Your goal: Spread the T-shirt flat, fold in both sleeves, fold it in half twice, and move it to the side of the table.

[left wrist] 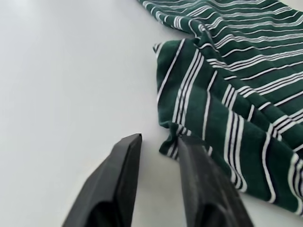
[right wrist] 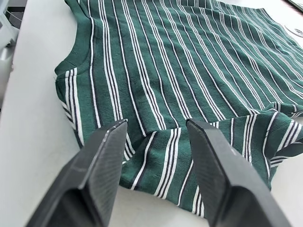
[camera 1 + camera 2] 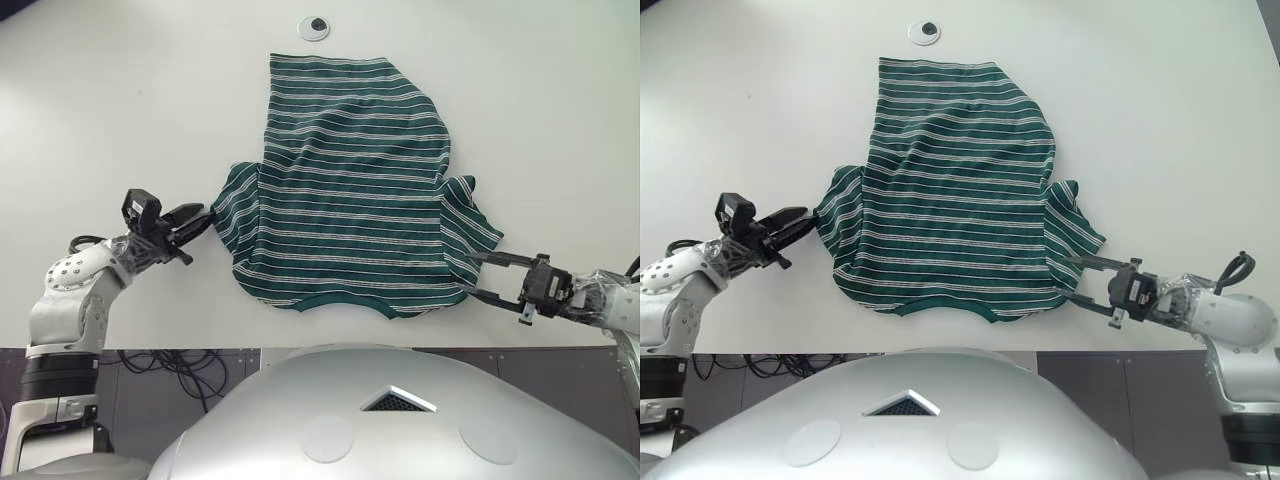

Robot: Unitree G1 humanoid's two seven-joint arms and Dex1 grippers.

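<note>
Striped green T-shirt (image 3: pixel 350 200) lay mid-frame on the white desk (image 3: pixel 120 100); left claw (image 3: pixel 205 218) and right claw (image 3: pixel 470 275), both apart, flanked its sleeves

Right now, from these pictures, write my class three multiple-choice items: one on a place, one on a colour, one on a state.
1. Where does the small round disc lie relative to the T-shirt?
A. On top of it.
B. Beyond its far edge.
C. Under its near hem.

2. What colour is the T-shirt?
A. Green with white stripes.
B. Plain red.
C. Yellow with dots.

3. What state is the right gripper in?
A. Shut on the disc.
B. Shut and raised high.
C. Open at the T-shirt's edge.

Answers:
1 B: the disc sits on bare table past the far edge.
2 A: green cloth with white stripes shows in every view.
3 C: its jaws stand apart with the cloth edge between them.
</note>
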